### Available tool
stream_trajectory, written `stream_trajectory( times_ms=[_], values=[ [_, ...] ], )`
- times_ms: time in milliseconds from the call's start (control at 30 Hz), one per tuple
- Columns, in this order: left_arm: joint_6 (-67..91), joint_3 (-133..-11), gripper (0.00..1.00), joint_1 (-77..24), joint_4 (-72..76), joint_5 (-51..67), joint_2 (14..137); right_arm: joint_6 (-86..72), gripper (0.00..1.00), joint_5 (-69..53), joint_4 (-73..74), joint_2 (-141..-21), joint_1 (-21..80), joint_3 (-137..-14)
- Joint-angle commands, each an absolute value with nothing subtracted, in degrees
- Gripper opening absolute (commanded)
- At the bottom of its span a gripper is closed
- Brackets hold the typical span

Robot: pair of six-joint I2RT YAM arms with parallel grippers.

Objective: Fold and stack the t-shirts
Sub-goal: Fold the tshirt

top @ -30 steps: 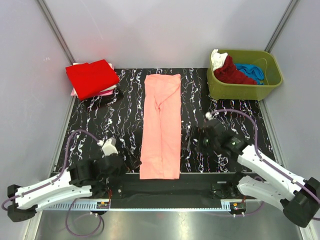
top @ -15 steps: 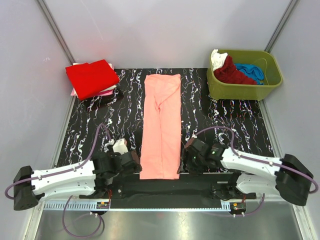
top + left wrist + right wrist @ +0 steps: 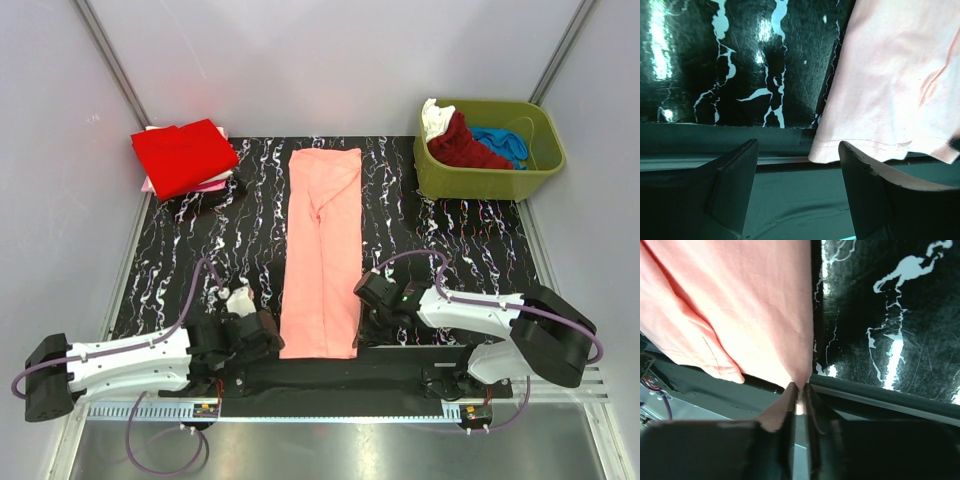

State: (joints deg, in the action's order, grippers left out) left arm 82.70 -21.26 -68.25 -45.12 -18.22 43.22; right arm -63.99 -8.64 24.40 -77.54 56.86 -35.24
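A salmon-pink t-shirt (image 3: 322,250), folded into a long strip, lies down the middle of the black marbled table (image 3: 230,250). My right gripper (image 3: 362,330) is shut on its near right corner; in the right wrist view the cloth (image 3: 750,305) is pinched between the closed fingertips (image 3: 800,390). My left gripper (image 3: 268,330) stands open at the near left corner. In the left wrist view that corner of the t-shirt (image 3: 890,90) lies between the jaws, close to the right finger (image 3: 865,185).
A folded bright red t-shirt (image 3: 183,155) tops a pale pink one (image 3: 215,184) at the far left. At the far right, an olive-green tub (image 3: 540,172) holds white (image 3: 436,116), dark red (image 3: 465,146) and blue (image 3: 502,140) shirts. The table's near edge rail (image 3: 320,372) runs just below both grippers.
Both arms have come in low to the near corners of the salmon-pink t-shirt. The right gripper has shut on the right corner. The left jaws have narrowed a little.
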Motion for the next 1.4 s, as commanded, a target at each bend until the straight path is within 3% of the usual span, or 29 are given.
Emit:
stream_trajectory(
  times_ms=[0,67,267,600,700,733,767,900,1133,1367],
  values=[
    [83.9,-20.0,0.69,-69.4,-38.4,-17.2,45.2,-64.2,0.11,-8.1,22.9,-77.2,57.7,-36.7],
    [84.5,-19.9,0.68,-70.2,-37.8,-17.3,46.2,-64.5,0.01,-7.9,22.4,-76.2,57.6,-36.0],
    [86.3,-19.6,0.59,-71.8,-36.8,-17.1,46.2,-65.0,0.0,-7.6,20.9,-74.4,57.7,-34.5],
    [87.5,-17.8,0.52,-72.9,-32.6,-18.2,47.8,-64.8,0.0,-8.1,20.0,-73.0,57.6,-33.4],
    [87.5,-17.0,0.38,-72.9,-31.1,-18.7,48.1,-64.7,0.0,-8.3,19.6,-72.5,57.6,-32.9],
    [87.5,-17.0,0.33,-72.9,-30.9,-19.0,48.0,-64.7,0.0,-8.3,19.5,-72.3,57.6,-32.8],
    [87.5,-17.0,0.2,-72.9,-30.9,-19.9,47.9,-64.6,0.0,-8.3,19.3,-72.1,57.6,-32.6],
    [86.5,-19.2,0.0,-72.9,-33.0,-22.5,47.0,-64.8,0.0,-8.4,19.7,-70.1,57.6,-32.1],
    [85.0,-27.6,0.0,-72.9,-40.8,-24.3,45.2,-65.6,0.0,-3.7,28.7,-60.3,57.5,-32.2],
    [81.3,-40.7,0.0,-72.1,-46.3,-27.8,48.2,-62.3,0.0,1.9,39.1,-55.2,57.0,-40.0]
  ],
)
